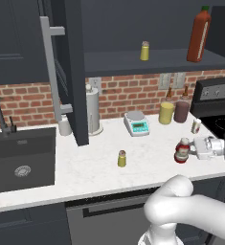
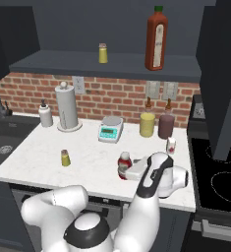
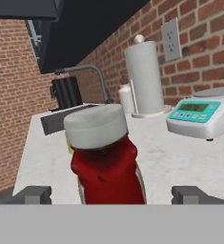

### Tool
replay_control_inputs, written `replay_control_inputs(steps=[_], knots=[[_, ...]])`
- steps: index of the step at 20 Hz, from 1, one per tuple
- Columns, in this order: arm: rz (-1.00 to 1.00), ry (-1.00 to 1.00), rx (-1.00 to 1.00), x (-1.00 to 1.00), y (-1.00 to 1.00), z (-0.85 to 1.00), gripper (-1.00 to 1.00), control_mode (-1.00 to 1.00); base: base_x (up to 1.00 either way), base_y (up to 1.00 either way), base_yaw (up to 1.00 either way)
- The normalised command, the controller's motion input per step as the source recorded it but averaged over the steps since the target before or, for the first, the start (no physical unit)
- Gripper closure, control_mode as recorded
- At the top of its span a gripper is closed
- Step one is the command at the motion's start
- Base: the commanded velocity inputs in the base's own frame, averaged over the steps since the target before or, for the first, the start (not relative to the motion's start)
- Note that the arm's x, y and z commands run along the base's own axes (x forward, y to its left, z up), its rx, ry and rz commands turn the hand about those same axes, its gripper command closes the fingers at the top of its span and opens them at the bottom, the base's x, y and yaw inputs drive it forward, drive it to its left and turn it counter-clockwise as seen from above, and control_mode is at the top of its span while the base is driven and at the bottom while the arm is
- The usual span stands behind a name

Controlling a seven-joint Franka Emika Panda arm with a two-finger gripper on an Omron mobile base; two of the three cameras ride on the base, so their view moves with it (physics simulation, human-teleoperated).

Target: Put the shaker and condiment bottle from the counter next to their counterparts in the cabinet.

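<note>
The condiment bottle (image 1: 182,150) (image 2: 124,161) (image 3: 106,162), small and red with a white cap, stands upright on the white counter (image 1: 95,172) near its right end. My gripper (image 1: 185,152) (image 2: 123,172) (image 3: 111,195) lies level at the bottle, open, one fingertip on each side of it and apart from it. The yellow shaker (image 1: 122,158) (image 2: 65,157) stands alone mid-counter, left of the bottle. In the open cabinet (image 1: 73,72), the shelf (image 1: 133,62) carries a matching shaker (image 1: 144,50) (image 2: 103,53) and a tall red-orange bottle (image 1: 199,36) (image 2: 157,39).
Along the brick wall stand a paper towel roll (image 1: 93,112), a scale (image 1: 137,123), a yellow jar (image 1: 166,113), a dark jar (image 1: 182,110) and a small white shaker (image 1: 196,126). The sink (image 1: 20,158) lies left, the stove (image 2: 220,172) right.
</note>
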Motion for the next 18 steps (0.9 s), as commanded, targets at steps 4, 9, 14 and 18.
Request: replay_control_inputs(steps=[4, 9, 14, 18], knots=[[0.0, 0.01, 0.01, 0.0, 0.32, -0.06, -1.0, -1.0, 0.0, 0.0, 0.0], [0.0, 0.04, 0.0, 0.04, 0.22, -0.03, 1.0, -1.0, 0.0, 0.0, 0.0], [-0.04, 0.01, 0.0, 0.04, 0.01, 0.09, 1.0, -1.0, 0.0, 0.0, 0.0], [-0.17, 0.03, 0.0, 0.01, 0.0, 0.58, 1.0, -1.0, 0.0, 0.0, 0.0]])
